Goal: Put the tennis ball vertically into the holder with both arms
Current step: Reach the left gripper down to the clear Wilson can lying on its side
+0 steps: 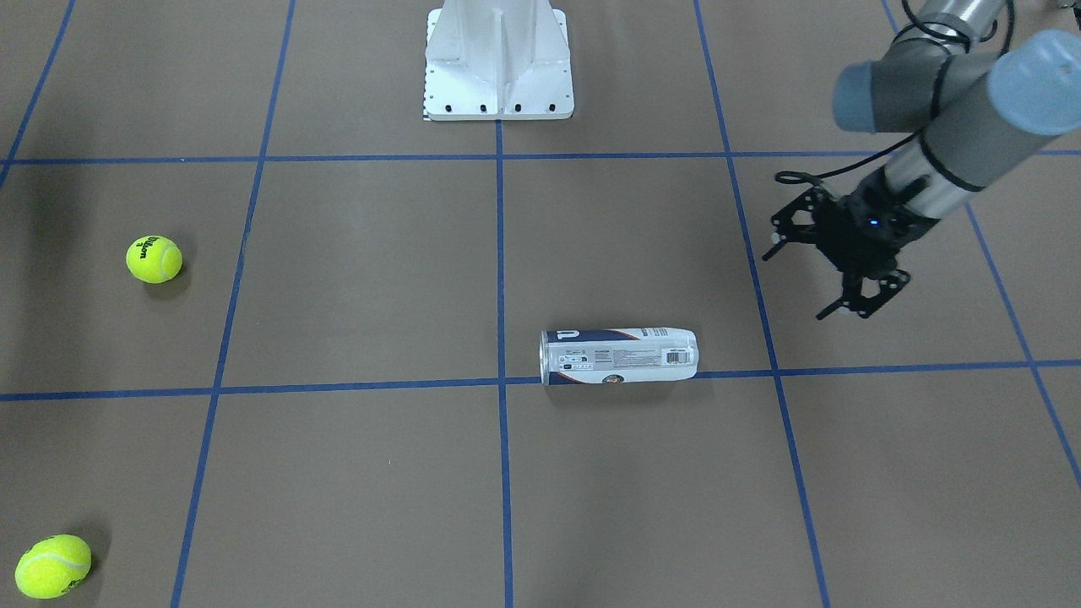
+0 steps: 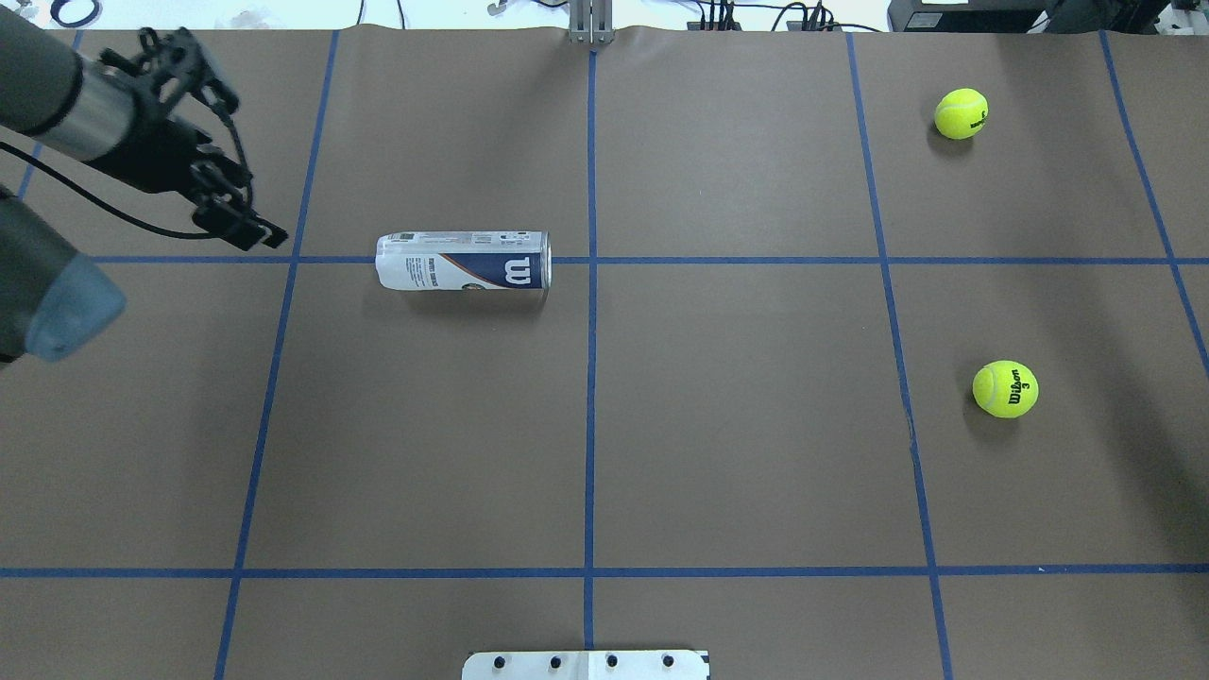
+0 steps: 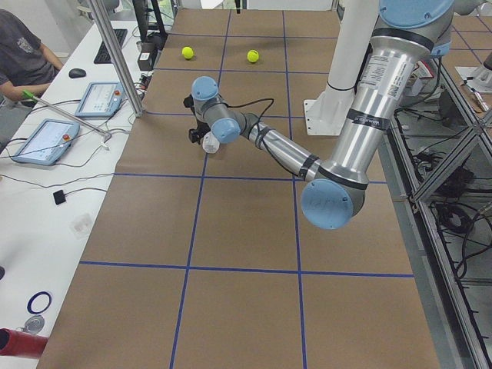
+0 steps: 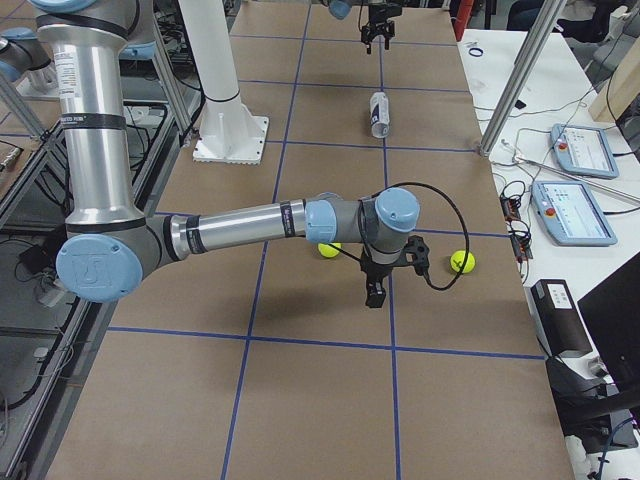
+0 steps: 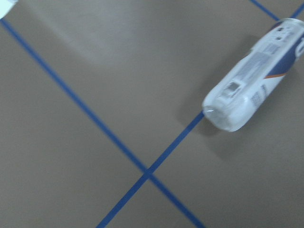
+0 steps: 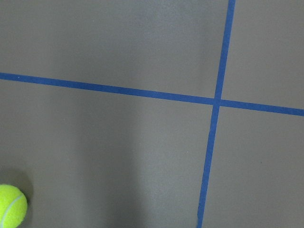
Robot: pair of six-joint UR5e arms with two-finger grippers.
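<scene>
Two fixed cameras look steeply down on the brown counter (image 2: 737, 453) from opposite long sides; both show the lying holder (image 2: 463, 273). Two more look along it from either end. Each wrist camera views the taped surface closely.

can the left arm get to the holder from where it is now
Probably yes. The left gripper hangs open just off one end of the holder, which lies on its side on the table, and nothing sits between them.
</scene>
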